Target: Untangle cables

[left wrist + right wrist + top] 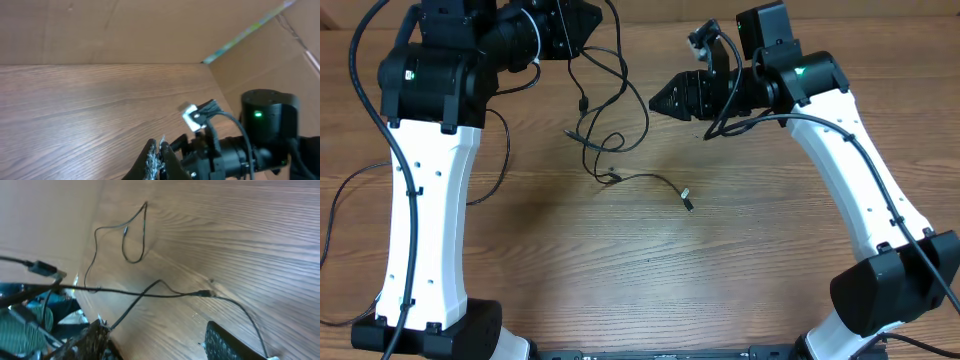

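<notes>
Right gripper, fingers parted, at 2 o'clock of cables; left gripper clenched at 12. Pinch one strand, pull gently.

- Overhead: bright, even, diffuse light from above; sharp throughout; pale sheen on table centre.
- Shadows: soft, faint; beside left arm & thin under cables.
- L wrist view: dimmer, warm cast; left gripper soft-focus in foregrd; green LED blown out.
- R wrist view: mid-frame cables crisp; right gripper & lower-left corner blurred.
</notes>
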{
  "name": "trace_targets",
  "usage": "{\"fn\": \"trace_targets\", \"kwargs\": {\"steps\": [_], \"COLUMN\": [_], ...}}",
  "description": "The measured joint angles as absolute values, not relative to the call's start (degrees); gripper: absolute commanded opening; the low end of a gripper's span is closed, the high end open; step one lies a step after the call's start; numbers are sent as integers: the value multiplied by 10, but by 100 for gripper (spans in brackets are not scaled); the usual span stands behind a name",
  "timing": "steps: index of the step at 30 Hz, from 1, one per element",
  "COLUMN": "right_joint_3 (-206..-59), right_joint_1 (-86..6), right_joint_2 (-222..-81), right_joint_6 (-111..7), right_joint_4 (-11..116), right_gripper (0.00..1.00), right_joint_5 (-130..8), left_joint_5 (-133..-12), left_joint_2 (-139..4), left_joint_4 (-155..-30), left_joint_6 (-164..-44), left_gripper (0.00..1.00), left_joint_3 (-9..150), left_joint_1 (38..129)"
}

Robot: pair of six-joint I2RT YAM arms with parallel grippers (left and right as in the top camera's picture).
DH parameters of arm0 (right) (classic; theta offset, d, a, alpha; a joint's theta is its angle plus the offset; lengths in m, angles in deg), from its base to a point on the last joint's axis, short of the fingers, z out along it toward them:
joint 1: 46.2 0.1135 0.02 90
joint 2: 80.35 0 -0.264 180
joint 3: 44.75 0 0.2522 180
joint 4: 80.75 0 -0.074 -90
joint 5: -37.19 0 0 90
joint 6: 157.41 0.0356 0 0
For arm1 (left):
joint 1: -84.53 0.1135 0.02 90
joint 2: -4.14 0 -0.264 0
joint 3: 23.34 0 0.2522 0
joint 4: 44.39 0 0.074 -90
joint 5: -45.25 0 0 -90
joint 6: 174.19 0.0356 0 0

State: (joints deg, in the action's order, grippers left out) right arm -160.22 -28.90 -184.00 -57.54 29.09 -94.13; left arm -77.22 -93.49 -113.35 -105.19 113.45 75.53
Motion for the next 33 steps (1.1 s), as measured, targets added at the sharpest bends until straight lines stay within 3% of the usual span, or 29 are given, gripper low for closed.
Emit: {"fn": "trace_targets", "kwargs": {"steps": [13, 17, 18, 19, 26, 33], "right_joint_3": [-1602, -1602, -1602, -1602, -1604, -1627], "right_joint_1": [-283, -240, -227, -213, -195, -259], "right_joint_2": [-1840, -1840, -1841, -1842, -1868, -1881], "right_joint_6": [-665, -613, -594, -566, -360, -360], "right_joint_4": [302, 335, 341, 342, 268, 222], "right_gripper": [59, 42, 29, 23, 21, 19], "right_joint_5": [-1065, -986, -957, -909, -596, -569], "left_joint_5": [-732, -731, -730, -730, -731, -761], "left_joint_2": [-935, -935, -935, -935, -935, -935], "left_joint_4": [-1143, -1149, -1150, -1151, -1157, -1170], "left_joint_6": [-1052, -1052, -1052, -1052, -1050, -1051], "left_gripper": [4, 4, 4, 4, 4, 4], "left_joint_3": [1134, 1134, 1134, 1134, 1134, 1117], "left_joint_1": [755, 755, 755, 755, 766, 825]}}
